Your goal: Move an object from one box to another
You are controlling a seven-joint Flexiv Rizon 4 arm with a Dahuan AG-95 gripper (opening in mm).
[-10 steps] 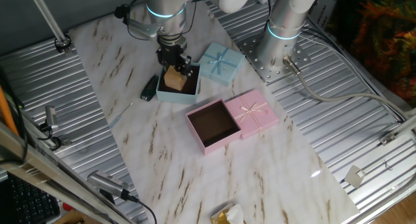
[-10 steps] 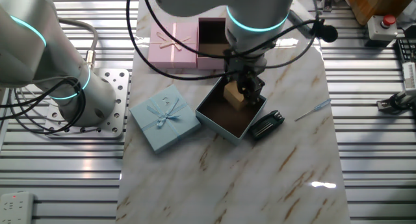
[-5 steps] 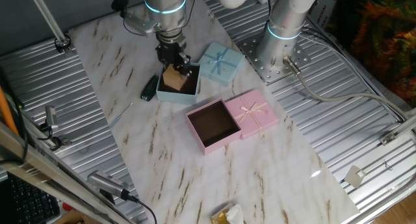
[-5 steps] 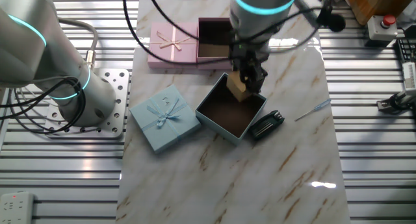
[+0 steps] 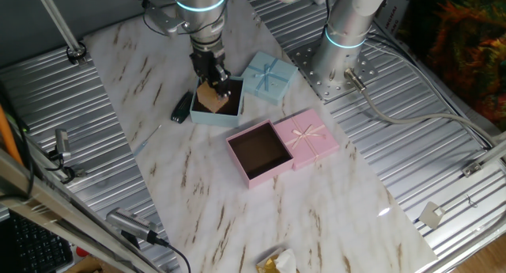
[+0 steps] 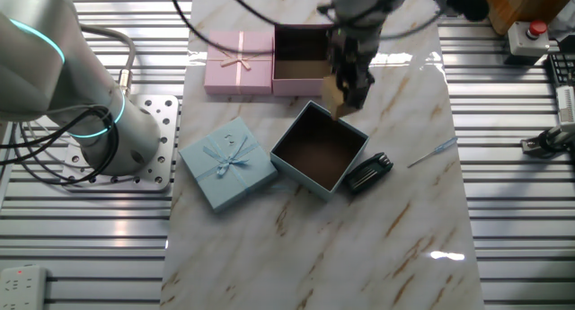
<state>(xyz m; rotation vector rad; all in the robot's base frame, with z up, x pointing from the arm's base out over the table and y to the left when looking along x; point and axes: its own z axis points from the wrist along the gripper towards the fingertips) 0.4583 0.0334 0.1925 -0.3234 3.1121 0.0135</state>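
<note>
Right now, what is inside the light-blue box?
The light-blue box shows only its dark floor in the other fixed view. The tan block is held by the gripper above its far edge; nothing else appears inside.

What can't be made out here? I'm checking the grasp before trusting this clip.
- Gripper fingertips: blurred in the other fixed view; finger contact on the wooden block unreadable.
- Block clearance above the blue box: one fixed view can't settle it.
- Yellowish wrapper: cut off by the bottom edge.

No legible text, labels, brand marks, numbers or signs appear on any surface in either fixed view.
</note>
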